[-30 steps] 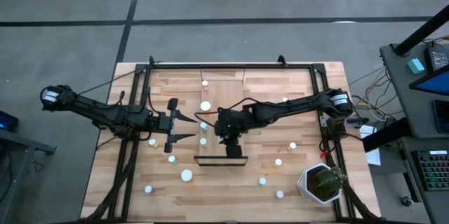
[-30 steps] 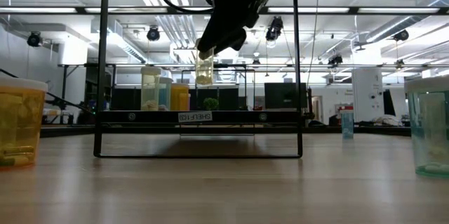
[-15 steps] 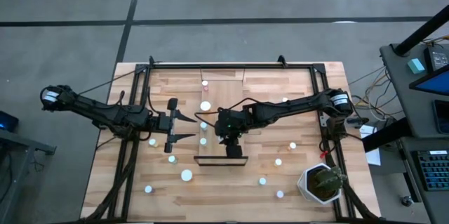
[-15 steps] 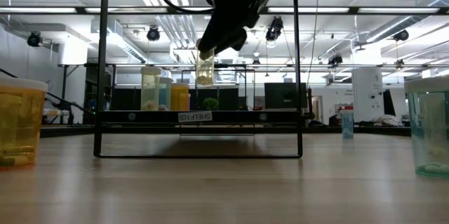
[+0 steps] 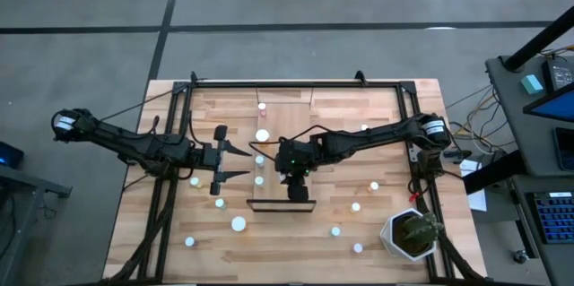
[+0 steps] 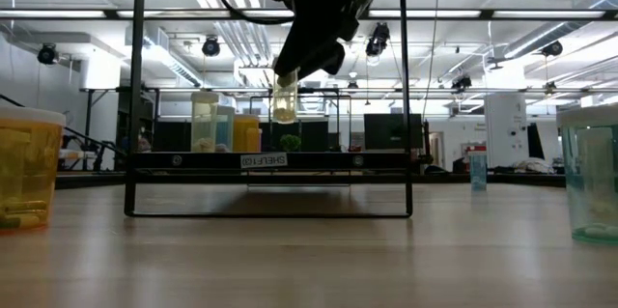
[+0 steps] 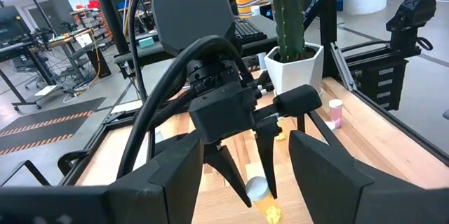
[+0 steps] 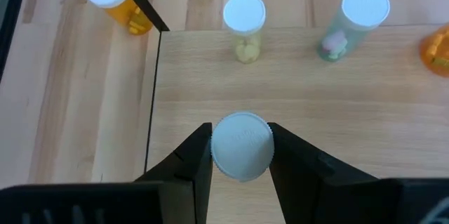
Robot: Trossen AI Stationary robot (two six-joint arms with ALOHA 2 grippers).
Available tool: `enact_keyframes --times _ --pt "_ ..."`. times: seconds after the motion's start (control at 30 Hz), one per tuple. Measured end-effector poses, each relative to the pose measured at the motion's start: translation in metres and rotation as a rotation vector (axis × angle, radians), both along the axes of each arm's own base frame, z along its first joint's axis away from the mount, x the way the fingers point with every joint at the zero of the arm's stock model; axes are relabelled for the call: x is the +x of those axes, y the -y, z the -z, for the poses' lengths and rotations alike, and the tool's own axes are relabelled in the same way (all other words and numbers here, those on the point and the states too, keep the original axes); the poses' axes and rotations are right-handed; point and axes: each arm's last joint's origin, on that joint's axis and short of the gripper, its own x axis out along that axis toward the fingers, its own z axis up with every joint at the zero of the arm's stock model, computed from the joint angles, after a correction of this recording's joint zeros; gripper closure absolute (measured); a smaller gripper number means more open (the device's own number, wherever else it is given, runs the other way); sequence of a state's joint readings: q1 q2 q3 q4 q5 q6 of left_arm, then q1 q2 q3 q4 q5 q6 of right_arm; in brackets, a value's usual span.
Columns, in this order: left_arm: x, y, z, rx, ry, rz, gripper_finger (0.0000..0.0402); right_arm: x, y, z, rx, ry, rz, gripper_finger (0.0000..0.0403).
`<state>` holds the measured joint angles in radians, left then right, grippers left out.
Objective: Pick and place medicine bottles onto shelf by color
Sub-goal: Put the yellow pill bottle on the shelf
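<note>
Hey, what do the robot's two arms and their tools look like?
Both arms are dark, slender, jointed links with a white cap at each shoulder. A black cable loops along the right arm. The right tool and left tool each have two black, tapering fingers. No markings are readable.

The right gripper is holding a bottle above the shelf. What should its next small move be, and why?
Probably a straight lowering. The right gripper is shut on a pale yellow bottle that hangs clear above the shelf, with bare plank beneath it. The left gripper waits open beside the shelf.
</note>
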<state>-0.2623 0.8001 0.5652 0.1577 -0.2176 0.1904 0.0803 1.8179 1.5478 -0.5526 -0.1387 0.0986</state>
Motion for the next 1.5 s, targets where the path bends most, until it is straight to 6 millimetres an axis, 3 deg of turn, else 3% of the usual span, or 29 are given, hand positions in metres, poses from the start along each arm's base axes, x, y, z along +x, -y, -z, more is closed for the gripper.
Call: enact_keyframes --times 0.57,0.7,0.8,0.93,1.07,1.27,1.5 --pt "0.000 0.000 -0.001 -0.003 0.012 0.000 0.0207 0.003 -0.001 -0.005 -0.107 0.062 -0.161 0.0291" --pt "0.000 0.000 -0.001 -0.003 0.012 0.000 0.0207 0.003 0.006 -0.011 -0.085 0.076 -0.248 0.0291" --pt "0.000 0.000 -0.001 -0.002 0.012 0.000 0.0207 0.003 0.015 -0.023 -0.066 0.082 -0.220 0.0291" --pt "0.000 0.000 -0.001 -0.002 0.013 0.000 0.0207 -0.007 0.025 -0.034 -0.122 0.012 -0.252 0.0291" --pt "0.000 0.000 -0.001 -0.003 0.013 0.000 0.0207 -0.017 0.038 -0.024 -0.171 -0.013 -0.327 0.0293" --pt "0.000 0.000 -0.001 0.004 0.014 0.001 0.0207 -0.019 0.057 -0.006 -0.093 0.039 -0.290 0.0295" --pt "0.000 0.000 -0.001 0.003 0.015 0.000 0.0207 -0.011 0.053 0.001 -0.093 0.112 -0.284 0.0295"
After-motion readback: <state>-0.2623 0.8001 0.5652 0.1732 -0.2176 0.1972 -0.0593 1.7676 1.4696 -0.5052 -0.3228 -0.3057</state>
